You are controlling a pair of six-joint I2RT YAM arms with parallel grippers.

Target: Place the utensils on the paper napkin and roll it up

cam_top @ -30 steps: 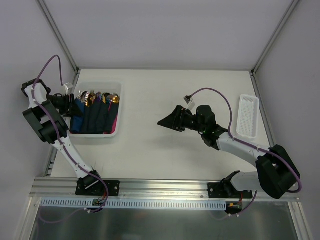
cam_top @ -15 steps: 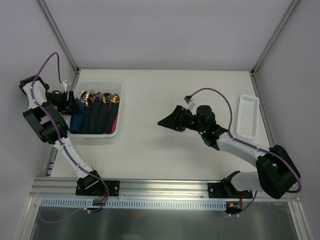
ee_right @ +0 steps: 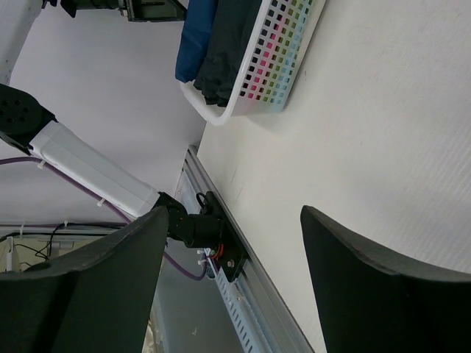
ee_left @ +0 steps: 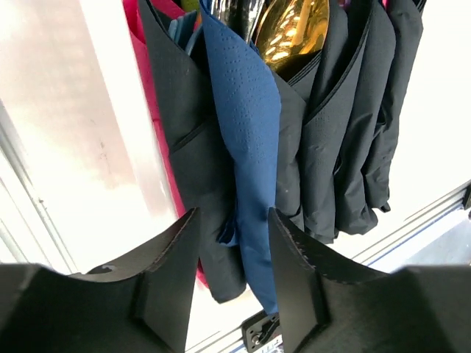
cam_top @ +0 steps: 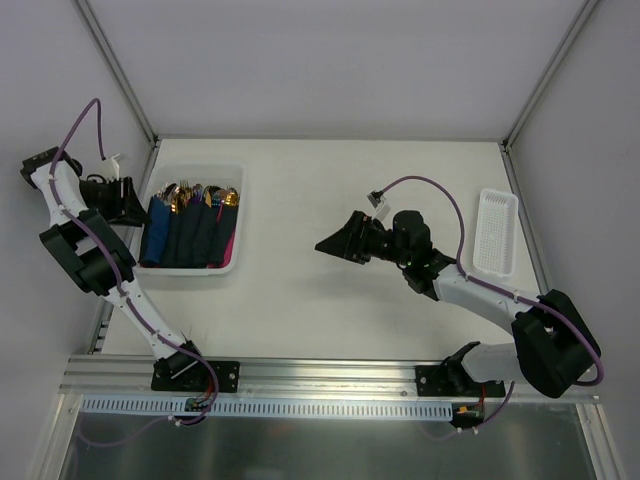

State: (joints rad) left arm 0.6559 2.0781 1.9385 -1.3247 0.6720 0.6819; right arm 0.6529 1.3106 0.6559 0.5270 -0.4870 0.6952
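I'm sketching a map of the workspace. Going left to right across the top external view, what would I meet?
left gripper → white basket holding rolled napkins → right gripper → small white tray

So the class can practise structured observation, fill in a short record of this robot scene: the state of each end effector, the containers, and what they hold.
left end effector: open, empty, just outside the basket's left rim
right end effector: open, empty, above the middle of the table
basket: white, back left, holds dark napkin rolls topped by gold and silver cutlery heads
small tray: white, perforated, at the right edge
task items: no loose napkin in view; silver utensils only in the basket
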